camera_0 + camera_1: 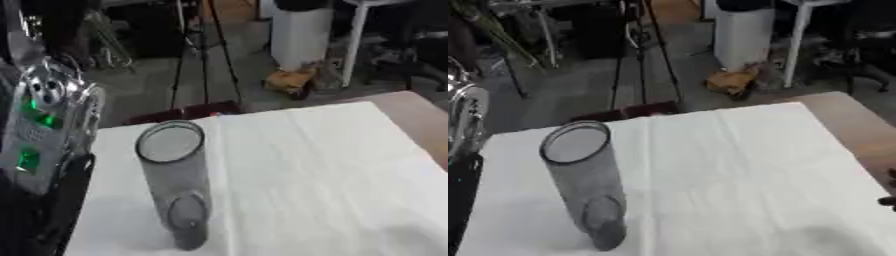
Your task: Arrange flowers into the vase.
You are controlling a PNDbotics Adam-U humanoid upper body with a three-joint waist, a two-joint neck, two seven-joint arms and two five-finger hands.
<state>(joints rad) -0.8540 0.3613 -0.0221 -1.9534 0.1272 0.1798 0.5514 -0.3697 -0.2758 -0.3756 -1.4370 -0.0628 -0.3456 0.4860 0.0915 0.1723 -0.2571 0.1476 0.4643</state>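
A tall, clear grey cylindrical vase [175, 182] stands upright on the left half of the counter [315, 170], its round open mouth turned toward the viewer. Nothing can be made out inside it, and no flowers show on the counter.

The counter is covered with a white cloth [728, 175] creased by fold lines. Along the right side a strip of bare wood surface [859, 130] shows where the cloth ends.

To the left of the vase, very close to it, the robot's left arm [48, 135] rises in silver and black, with small green lights glowing on its casing. Only the arm shows here; the left hand itself is out of sight past the picture's edge, so its fingers cannot be described.

At the far right edge, well apart from the vase and across the open stretch of cloth, a few dark fingertips of the right hand [889, 200] poke into the right eye view. Too little of it shows to tell whether its fingers are spread or curled. It touches nothing that can be seen.

Between that right hand and the vase lies only cloth, with nothing standing in the way.

Beyond the counter's far edge, on the grey floor, stand a black tripod [206, 55], a white bin-like cylinder [302, 35], a white table leg [354, 40], and a small brownish object [289, 80] on the floor.
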